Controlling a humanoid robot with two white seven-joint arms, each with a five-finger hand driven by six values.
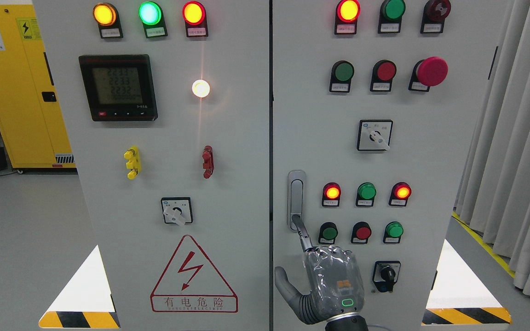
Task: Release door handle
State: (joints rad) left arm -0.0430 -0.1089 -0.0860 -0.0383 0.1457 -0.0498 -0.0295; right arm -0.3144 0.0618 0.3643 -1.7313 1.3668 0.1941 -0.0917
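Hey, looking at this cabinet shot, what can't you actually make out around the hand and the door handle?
- Right hand, head view: its back hides the curled fingers; only the index fingertip shows at the door handle.
- Arm: cut off by the bottom edge.
- Button labels: print too small.
- Left hand: out of frame.

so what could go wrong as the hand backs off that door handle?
1. The right hand has one extended finger touching the bottom of the door handle; retracting at an angle could catch it.
2. The green pushbutton and red pushbutton sit just right of that finger; a sideways drift might press one.
3. The black selector switch is beside the knuckles and could be bumped.
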